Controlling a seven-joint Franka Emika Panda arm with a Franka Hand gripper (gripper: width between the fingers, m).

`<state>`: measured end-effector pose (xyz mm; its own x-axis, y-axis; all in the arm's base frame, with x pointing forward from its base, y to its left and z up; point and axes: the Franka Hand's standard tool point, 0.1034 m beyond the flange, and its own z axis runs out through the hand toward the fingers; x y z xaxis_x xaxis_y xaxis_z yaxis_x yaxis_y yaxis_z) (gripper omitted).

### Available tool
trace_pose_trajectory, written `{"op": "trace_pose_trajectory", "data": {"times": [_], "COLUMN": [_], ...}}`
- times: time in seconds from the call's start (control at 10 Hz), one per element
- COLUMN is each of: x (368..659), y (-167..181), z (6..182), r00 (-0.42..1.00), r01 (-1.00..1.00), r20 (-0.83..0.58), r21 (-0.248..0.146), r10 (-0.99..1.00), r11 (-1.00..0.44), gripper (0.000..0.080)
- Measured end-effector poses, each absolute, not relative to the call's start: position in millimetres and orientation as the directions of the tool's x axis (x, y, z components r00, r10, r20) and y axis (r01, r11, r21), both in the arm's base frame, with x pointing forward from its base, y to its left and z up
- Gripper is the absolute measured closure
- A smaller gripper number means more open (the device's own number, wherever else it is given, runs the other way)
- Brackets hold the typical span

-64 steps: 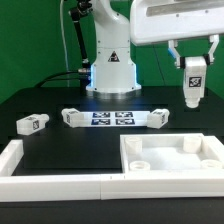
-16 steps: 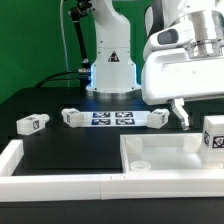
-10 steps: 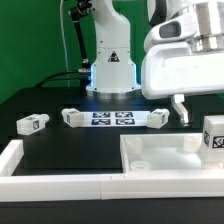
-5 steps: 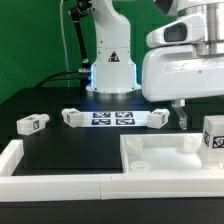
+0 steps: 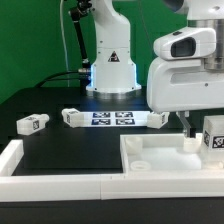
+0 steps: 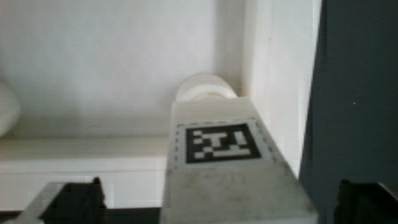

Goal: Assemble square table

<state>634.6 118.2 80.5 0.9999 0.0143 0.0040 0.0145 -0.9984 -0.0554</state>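
**Open gripper straddles a leg standing on the tabletop**

The gripper (image 6: 217,203) hangs with its jaws wide apart and grips nothing. Its fingertips (image 6: 71,198) flank a white tagged leg (image 6: 222,150), and the wrist view shows a gap on each side. That leg stands upright in the square tabletop's (image 5: 165,158) near corner, on the exterior view's right. The tabletop lies along the bench's (image 5: 70,145) front edge, toward the exterior view's right. A second leg (image 5: 72,117) and a third leg (image 5: 157,118) lie just beside the two ends of the marker board (image 5: 112,118). A fourth leg (image 5: 32,123) lies near the bench's edge on the exterior view's left.
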Motion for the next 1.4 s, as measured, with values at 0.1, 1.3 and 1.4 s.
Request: {"op": "trace_pose_trajectory", "data": {"times": [0.1, 1.3, 1.4], "x": [634.5, 625.1, 625.1], "y": [118.7, 123.2, 122.8], "z": [80.5, 78.0, 77.9], "r00": [0.999, 0.046, 0.063], "r01": [-0.042, -0.990, -0.989], "r20": [0.001, -0.143, -0.140], "r21": [-0.057, -0.137, -0.139], "r10": [-0.042, -0.989, -0.988], "r11": [-0.997, -0.026, -0.044], "gripper": [0.0275, 0.0509, 0.0509]}}
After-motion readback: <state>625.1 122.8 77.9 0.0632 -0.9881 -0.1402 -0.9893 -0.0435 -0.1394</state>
